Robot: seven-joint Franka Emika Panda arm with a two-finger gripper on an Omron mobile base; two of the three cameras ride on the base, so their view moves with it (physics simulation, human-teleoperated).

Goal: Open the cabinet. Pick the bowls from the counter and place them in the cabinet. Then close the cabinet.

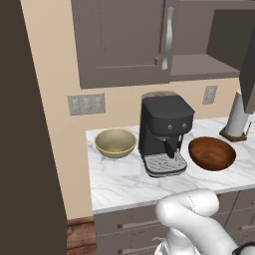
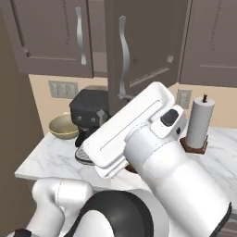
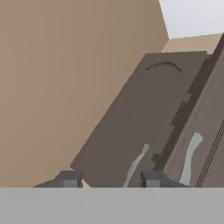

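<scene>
Plainly the opening step is the one in hand, and it looks partly done. Going from the left in the left base view, the left door (image 1: 122,40) of the cabinet is flat and closed, its curved silver handle (image 1: 168,37) at its right edge; right of that the inside shelf (image 1: 201,64) is bare, and the right door (image 1: 238,37) stands swung out toward the robot. On the tabletop (image 1: 124,182) below, the olive-yellow bowl (image 1: 115,142) sits at the left, a dark coffee machine (image 1: 164,134) stands in the middle, the reddish-brown bowl (image 1: 212,153) lies just to its right, and a paper towel roll (image 1: 238,117) is at the far right. Both bowls are untouched and well apart from each other.

In the hand view, the hand (image 3: 109,179) is spread and grips nothing; its fingertips (image 3: 68,179) rise below a door face, with two silver handles just beyond. Whether it is close enough to take one I cannot tell, since the view is steep.

I judge the next move to be swinging the right door further open, leaving the left door closed. The coffee machine crowds both bowls, so a descent from above suits best.
</scene>
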